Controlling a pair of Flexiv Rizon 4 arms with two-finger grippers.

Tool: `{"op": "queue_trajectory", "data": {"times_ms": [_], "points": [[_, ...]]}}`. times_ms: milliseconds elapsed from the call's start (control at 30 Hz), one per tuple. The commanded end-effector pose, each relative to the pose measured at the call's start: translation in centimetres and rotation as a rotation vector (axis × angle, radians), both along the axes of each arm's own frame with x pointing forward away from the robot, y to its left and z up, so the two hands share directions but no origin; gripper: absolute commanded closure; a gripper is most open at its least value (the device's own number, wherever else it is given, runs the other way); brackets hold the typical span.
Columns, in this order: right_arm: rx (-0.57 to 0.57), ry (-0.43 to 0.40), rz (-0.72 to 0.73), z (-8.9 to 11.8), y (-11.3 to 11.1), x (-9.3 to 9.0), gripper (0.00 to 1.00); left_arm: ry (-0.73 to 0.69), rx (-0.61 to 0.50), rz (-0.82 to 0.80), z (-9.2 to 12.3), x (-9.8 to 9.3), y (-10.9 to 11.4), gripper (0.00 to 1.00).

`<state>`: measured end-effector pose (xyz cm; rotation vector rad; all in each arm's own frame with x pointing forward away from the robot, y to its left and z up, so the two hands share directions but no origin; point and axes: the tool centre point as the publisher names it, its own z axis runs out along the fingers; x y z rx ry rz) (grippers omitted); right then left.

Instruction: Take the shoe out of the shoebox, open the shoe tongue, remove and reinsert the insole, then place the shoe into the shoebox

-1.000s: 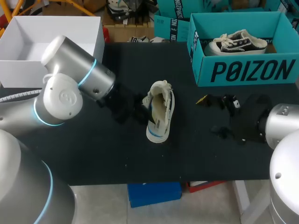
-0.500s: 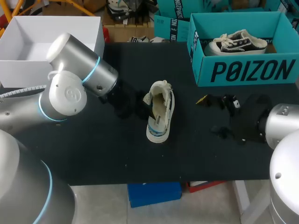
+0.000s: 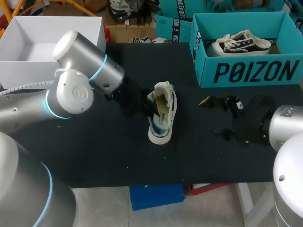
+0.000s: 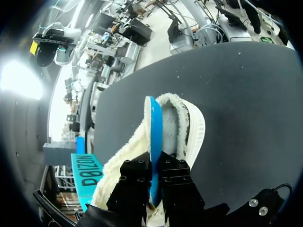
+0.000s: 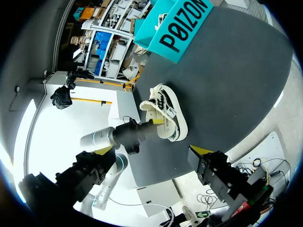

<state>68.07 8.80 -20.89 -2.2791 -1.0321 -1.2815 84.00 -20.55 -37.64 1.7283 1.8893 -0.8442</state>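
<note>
Head view: the pale knit shoe (image 3: pixel 162 127) lies on the black table (image 3: pixel 94 156) near its middle, well apart from the teal shoebox (image 3: pixel 246 71) at the far right corner. A black sneaker (image 3: pixel 239 43) with white laces sits inside that shoebox. A white box (image 3: pixel 28 71) stands open at the far left corner, and the bulky left arm (image 3: pixel 80 80) crosses in front of its near corner, hiding part of the table there. The left gripper (image 3: pixel 147 108) meets the shoe from the side, so its dark body covers the shoe's near flank and part of the opening.

In the left wrist view the blue insole (image 4: pixel 153 137) stands on edge, rising out of the shoe's fleecy opening. The two black fingers (image 4: pixel 135 182) are clenched on its lower edge from both sides. Their yellow tips are hidden by the finger blocks.

The right gripper (image 3: pixel 211 117) hovers over bare table to the right of the shoe and in front of the shoebox, touching neither. Its jaws are spread and grasp nothing. From the right wrist view the shoe lies ahead of it, with the left gripper against the shoe's far side.
</note>
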Motion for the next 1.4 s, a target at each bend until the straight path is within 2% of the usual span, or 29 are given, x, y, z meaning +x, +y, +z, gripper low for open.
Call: {"op": "queue_trajectory", "data": {"times_ms": [33, 67, 133, 167, 200, 233, 267, 567, 700, 867, 933, 967, 1033, 1067, 1200, 1267, 1333, 1400], "points": [[0.089, 0.059, 0.09, -0.4, -0.7, -0.5, 0.0, -0.004, 0.004, 0.001, -0.1, 0.2, -0.3, 1.0], [0.089, 0.059, 0.09, -0.4, -0.7, -0.5, 0.0, -0.004, 0.004, 0.001, 0.0, 0.2, -0.3, 1.0], [0.089, 0.059, 0.09, -0.4, -0.7, -0.5, 0.0, -0.007, 0.003, 0.002, 0.3, 0.1, -0.2, 0.71], [0.089, 0.059, 0.09, -0.4, -0.7, -0.5, 0.0, -0.008, 0.002, 0.003, 0.5, -0.1, -0.1, 0.62], [0.089, 0.059, 0.09, -0.4, -0.7, -0.5, 0.0, -0.008, -0.001, 0.004, 0.6, -0.2, 0.0, 0.48], [0.089, 0.059, 0.09, -0.4, -0.7, -0.5, 0.0, -0.009, -0.003, 0.006, 0.8, -0.4, 0.1, 0.11], [0.089, 0.059, 0.09, -0.4, -0.7, -0.5, 0.0, -0.009, -0.01, 0.008, 1.0, -0.6, 0.2, 0.0], [0.089, 0.059, 0.09, -0.4, -0.7, -0.5, 0.0, -0.003, -0.063, -0.003, 2.7, -2.4, 0.5, 0.0], [0.089, 0.059, 0.09, -0.4, -0.7, -0.5, 0.0, 0.014, -0.075, -0.019, 2.6, -3.5, 0.4, 0.0], [0.089, 0.059, 0.09, -0.4, -0.7, -0.5, 0.0, 0.028, -0.078, -0.033, 2.1, -4.0, 0.3, 0.02], [0.089, 0.059, 0.09, -0.4, -0.7, -0.5, 0.0, 0.033, -0.078, -0.036, 2.0, -4.1, 0.3, 0.16], [0.089, 0.059, 0.09, -0.4, -0.7, -0.5, 0.0, 0.034, -0.078, -0.036, 2.0, -4.2, 0.3, 0.32], [0.089, 0.059, 0.09, -0.4, -0.7, -0.5, 0.0, 0.036, -0.077, -0.037, 1.9, -4.2, 0.3, 0.49], [0.089, 0.059, 0.09, -0.4, -0.7, -0.5, 0.0, 0.036, -0.077, -0.038, 1.9, -4.2, 0.3, 0.51], [0.089, 0.059, 0.09, -0.4, -0.7, -0.5, 0.0, 0.038, -0.072, -0.041, 2.0, -4.2, 0.3, 0.77], [0.089, 0.059, 0.09, -0.4, -0.7, -0.5, 0.0, 0.038, -0.067, -0.044, 1.9, -4.1, 0.5, 0.8], [0.089, 0.059, 0.09, -0.4, -0.7, -0.5, 0.0, 0.04, -0.062, -0.046, 1.8, -4.1, 0.5, 1.0], [0.089, 0.059, 0.09, -0.4, -0.7, -0.5, 0.0, 0.045, -0.056, -0.048, 1.6, -4.1, 0.6, 1.0]]}}
